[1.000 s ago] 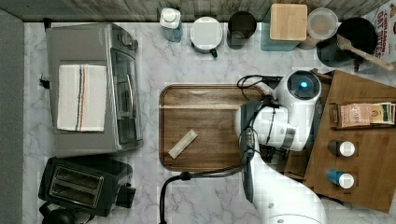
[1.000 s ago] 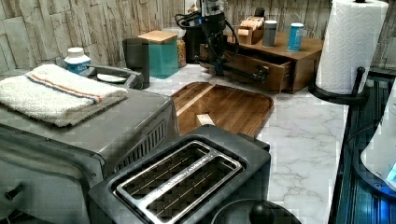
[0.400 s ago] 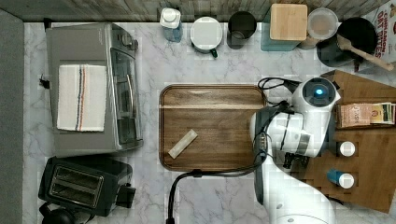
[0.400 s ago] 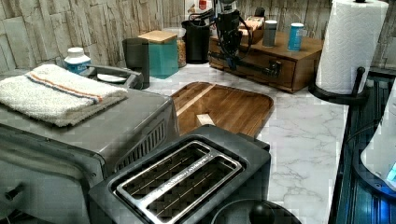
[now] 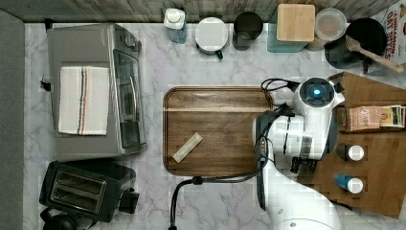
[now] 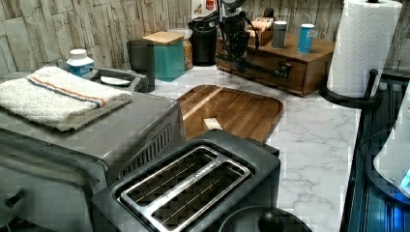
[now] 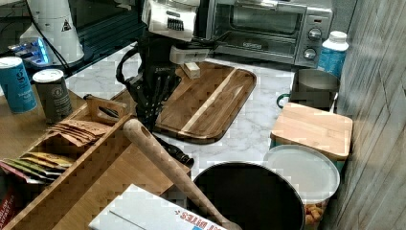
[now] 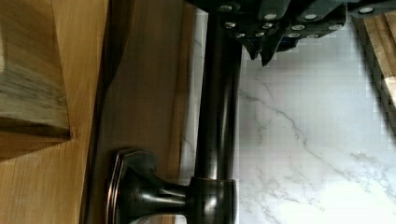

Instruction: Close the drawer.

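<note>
The drawer [image 6: 263, 80] is a brown wooden front with a long black bar handle [image 6: 251, 67], and it sits pushed in, level with the wooden organizer's face. My gripper [image 6: 238, 54] hangs straight down at the end of the handle that is on the left view's left. In the wrist view the handle [image 8: 217, 116] runs along the drawer front [image 8: 144, 93]. My gripper [image 8: 264, 53] is shut just beside the bar on its marble side, holding nothing. In the right view my gripper [image 7: 146, 115] stands by the organizer's corner, above the handle [image 7: 174, 152].
A dark wooden tray [image 5: 215, 129] with a small wooden block [image 5: 187, 147] lies beside the arm [image 5: 306, 129]. A toaster oven [image 5: 95, 91] and toaster [image 5: 81, 189] stand beyond it. Tins [image 6: 305, 37] stand on the organizer top. A paper towel roll [image 6: 365, 46] stands nearby, and jars line the wall.
The drawer stood pulled out a second ago and has slid back into the organizer. My gripper travelled with the handle toward the organizer and now rests close against it.
</note>
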